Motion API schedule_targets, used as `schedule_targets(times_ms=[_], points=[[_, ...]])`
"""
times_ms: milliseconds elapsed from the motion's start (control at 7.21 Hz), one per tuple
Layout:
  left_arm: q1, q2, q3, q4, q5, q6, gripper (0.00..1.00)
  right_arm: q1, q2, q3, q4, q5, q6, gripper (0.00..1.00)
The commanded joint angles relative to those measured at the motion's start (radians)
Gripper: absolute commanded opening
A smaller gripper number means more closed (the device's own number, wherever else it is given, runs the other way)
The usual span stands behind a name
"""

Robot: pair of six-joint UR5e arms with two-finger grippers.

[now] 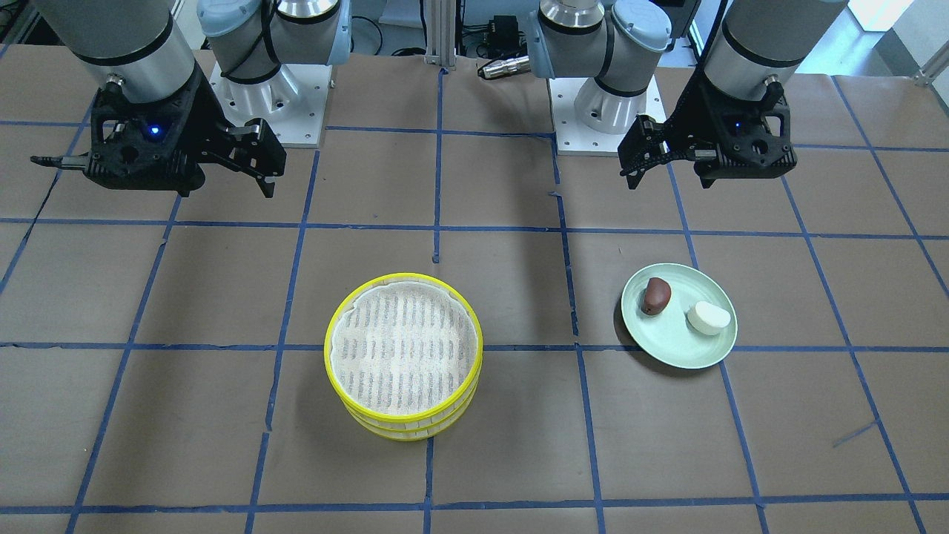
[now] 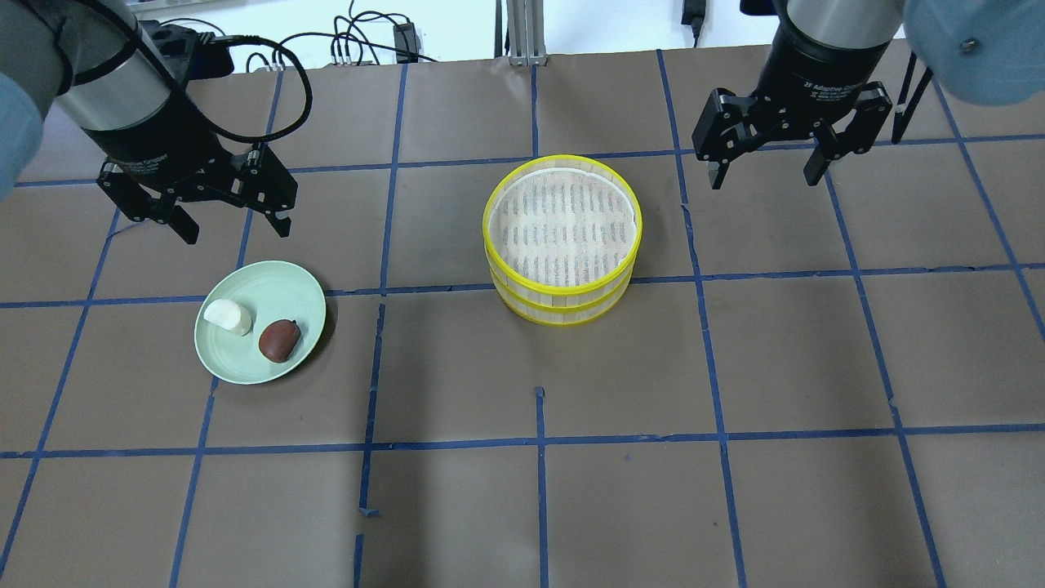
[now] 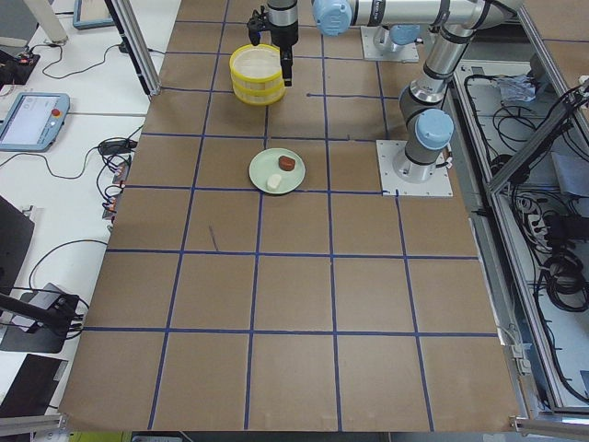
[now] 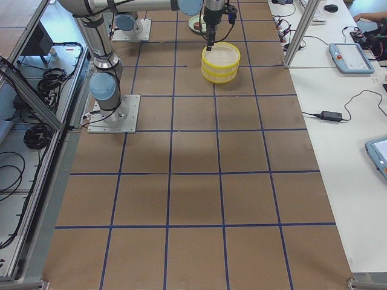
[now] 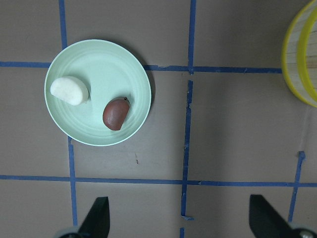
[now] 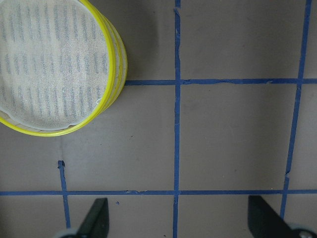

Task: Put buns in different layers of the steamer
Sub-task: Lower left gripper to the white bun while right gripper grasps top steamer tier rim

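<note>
The steamer (image 2: 562, 229) stands mid-table as two stacked yellow-rimmed trays, and the top tray's cloth base is bare. The dark reddish-brown bun (image 2: 279, 340) and the white bun (image 2: 229, 317) lie side by side on a pale green plate (image 2: 269, 286) to the steamer's left. My left gripper (image 2: 235, 229) hangs open and empty above the table just behind the plate. My right gripper (image 2: 764, 178) hangs open and empty to the right of the steamer and behind it. The left wrist view shows both buns (image 5: 116, 113) (image 5: 69, 91), and the right wrist view shows the steamer (image 6: 49, 64).
The table is covered in brown paper with a blue tape grid (image 2: 539, 445). The two arm bases (image 1: 608, 96) sit at the robot's edge of the table. Cables and monitors lie off the table's ends in the side views.
</note>
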Motion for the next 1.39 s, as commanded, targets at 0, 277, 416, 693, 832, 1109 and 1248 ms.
schedule_targets(times_ms=[0, 277, 416, 693, 832, 1109, 1248], points=[[-0.001, 0.0, -0.002, 0.0, 0.002, 0.001, 1.0, 0.001, 0.0, 0.0, -0.002, 0.002, 0.002, 1.0], [0.033, -0.002, -0.008, -0.011, 0.011, 0.11, 1.0, 0.005, 0.009, 0.003, -0.023, 0.006, 0.006, 1.0], [0.042, -0.012, -0.039, 0.012, 0.005, 0.122, 1.0, 0.01, 0.065, 0.014, -0.129, 0.011, 0.011, 1.0], [0.056, -0.07, -0.181, 0.282, 0.018, 0.142, 1.0, 0.072, 0.234, 0.014, -0.359, 0.009, 0.051, 1.0], [0.074, -0.116, -0.235, 0.372, 0.067, 0.14, 1.0, 0.123, 0.298, 0.015, -0.405, 0.009, 0.142, 1.0], [0.091, -0.207, -0.318, 0.536, 0.087, 0.147, 1.0, 0.136, 0.383, 0.031, -0.459, 0.018, 0.215, 0.94], [0.091, -0.253, -0.333, 0.604, 0.092, 0.162, 1.0, 0.136, 0.383, 0.046, -0.466, 0.017, 0.21, 0.94]])
